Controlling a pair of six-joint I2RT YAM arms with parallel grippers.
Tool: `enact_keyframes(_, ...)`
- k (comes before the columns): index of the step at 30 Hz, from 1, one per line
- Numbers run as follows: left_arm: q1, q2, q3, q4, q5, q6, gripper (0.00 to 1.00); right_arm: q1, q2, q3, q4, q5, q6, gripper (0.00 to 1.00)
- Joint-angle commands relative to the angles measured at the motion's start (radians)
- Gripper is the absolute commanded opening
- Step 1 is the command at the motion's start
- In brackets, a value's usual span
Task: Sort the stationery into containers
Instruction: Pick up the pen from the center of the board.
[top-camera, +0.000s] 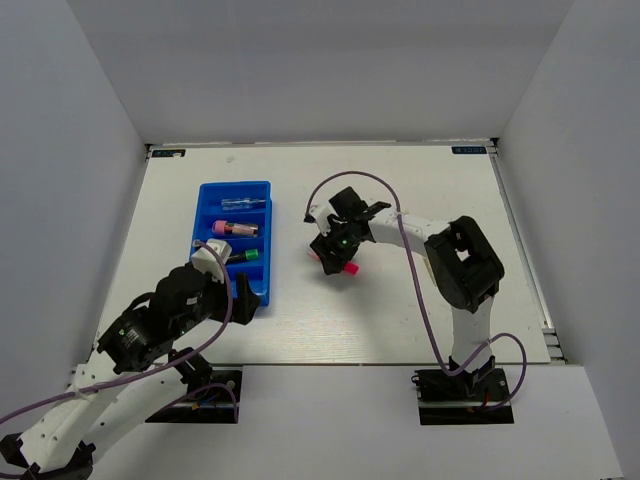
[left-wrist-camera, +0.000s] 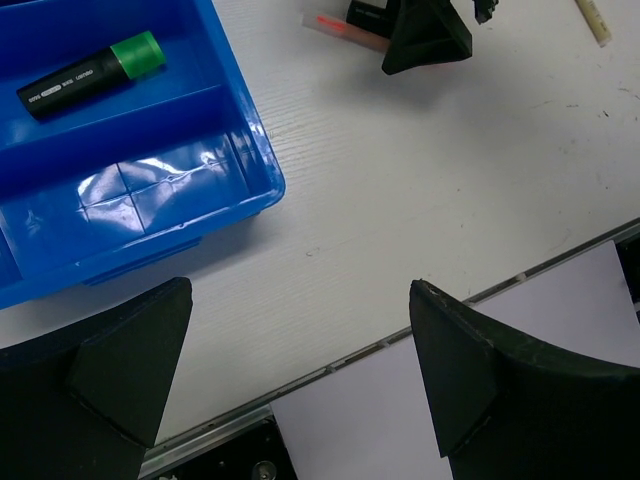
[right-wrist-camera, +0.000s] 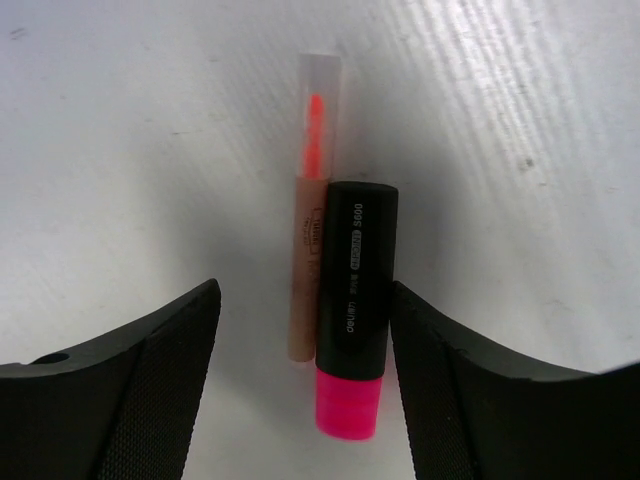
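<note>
Right gripper (right-wrist-camera: 305, 290): jaws open, straddling a pink-capped highlighter (right-wrist-camera: 352, 300) and a pink-orange tube (right-wrist-camera: 305, 270). The two lie side by side and touching on the white table (right-wrist-camera: 520, 150), and one finger touches the highlighter. In the top view they lie near the right side of the blue tray (top-camera: 203, 215).

Left gripper (left-wrist-camera: 300, 300): jaws open, holding nothing, above the table beside the tray's near right corner.

Tray compartments, far to near: a clear-blue tube (top-camera: 245, 204), a pink-ended tube (top-camera: 235, 228), a green-capped highlighter (left-wrist-camera: 90, 72).
</note>
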Motion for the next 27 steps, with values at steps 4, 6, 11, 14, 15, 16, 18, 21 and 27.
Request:
enact_keyframes(4, -0.001, -0.016, -0.004, -0.005, 0.020, 0.007, 1.00, -0.001, -0.005, 0.045, -0.047, -0.064, 0.067, 0.67)
enact_keyframes(6, -0.001, -0.022, -0.008, -0.006, 0.023, 0.007, 1.00, -0.004, 0.000, 0.043, -0.038, -0.047, 0.078, 0.65)
enact_keyframes(11, -0.003, -0.025, -0.018, -0.005, 0.029, 0.012, 1.00, -0.023, 0.001, 0.046, -0.024, -0.006, 0.113, 0.65)
enact_keyframes(14, -0.003, -0.023, -0.021, 0.000, 0.037, 0.015, 1.00, -0.030, 0.000, 0.051, -0.024, -0.007, 0.123, 0.65)
enact_keyframes(15, 0.000, -0.022, -0.024, 0.004, 0.039, 0.015, 1.00, -0.027, 0.004, 0.053, -0.024, -0.006, 0.123, 0.65)
enact_keyframes(16, 0.000, -0.020, -0.022, 0.006, 0.040, 0.015, 1.00, -0.030, 0.003, 0.049, -0.024, -0.003, 0.119, 0.65)
enact_keyframes(18, -0.001, -0.016, -0.027, 0.011, 0.046, 0.018, 1.00, -0.033, 0.004, 0.037, -0.022, 0.011, 0.109, 0.65)
enact_keyframes(21, 0.000, -0.022, -0.033, 0.017, 0.052, 0.010, 1.00, -0.033, 0.000, 0.010, -0.007, 0.014, 0.098, 0.65)
enact_keyframes(27, -0.001, -0.029, -0.071, 0.018, 0.068, -0.014, 1.00, -0.015, -0.022, -0.070, 0.056, 0.062, 0.083, 0.63)
